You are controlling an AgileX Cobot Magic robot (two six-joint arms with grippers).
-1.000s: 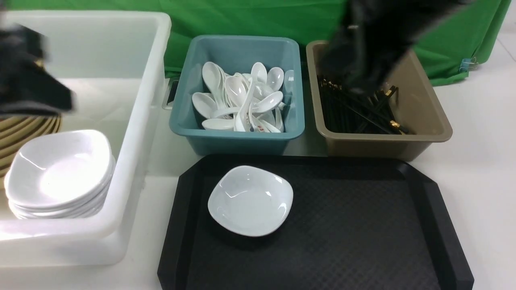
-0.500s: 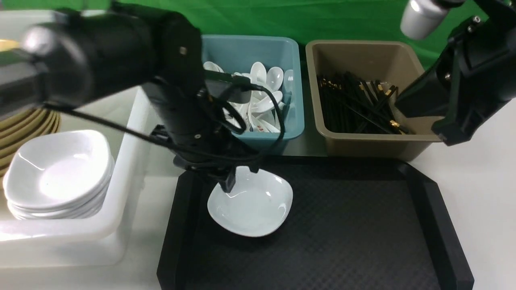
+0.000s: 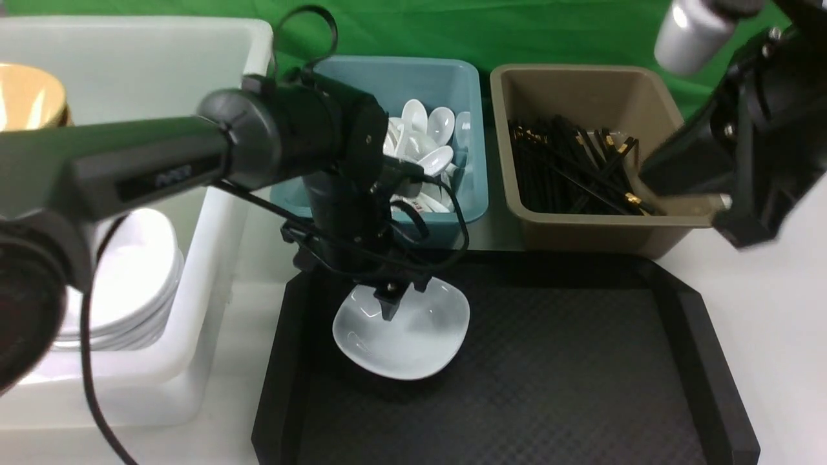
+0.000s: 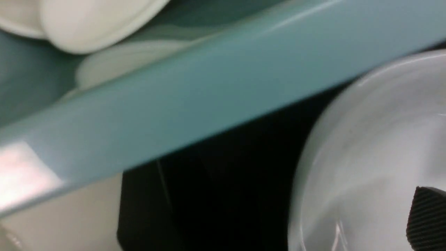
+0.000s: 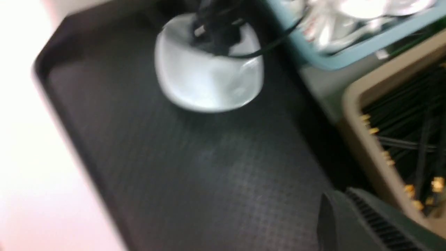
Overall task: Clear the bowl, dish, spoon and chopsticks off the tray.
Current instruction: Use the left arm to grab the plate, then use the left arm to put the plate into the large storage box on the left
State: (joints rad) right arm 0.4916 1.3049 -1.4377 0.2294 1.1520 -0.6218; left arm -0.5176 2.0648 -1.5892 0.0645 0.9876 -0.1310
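Black tray [image 3: 581, 361], white dish [image 3: 420, 342] beneath left end effector [image 3: 402, 297], finger [image 3: 389, 309] apparently inside

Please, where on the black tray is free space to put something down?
The tray is bare from the white dish rightward to its right rim, and along its near edge. Crowded: the far-left corner, where the left gripper hangs over the dish, just before the teal bin.

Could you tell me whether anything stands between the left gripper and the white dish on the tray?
Nothing visible does. The left gripper is right over the dish at its far rim, one finger inside it; the teal bin stands just behind.
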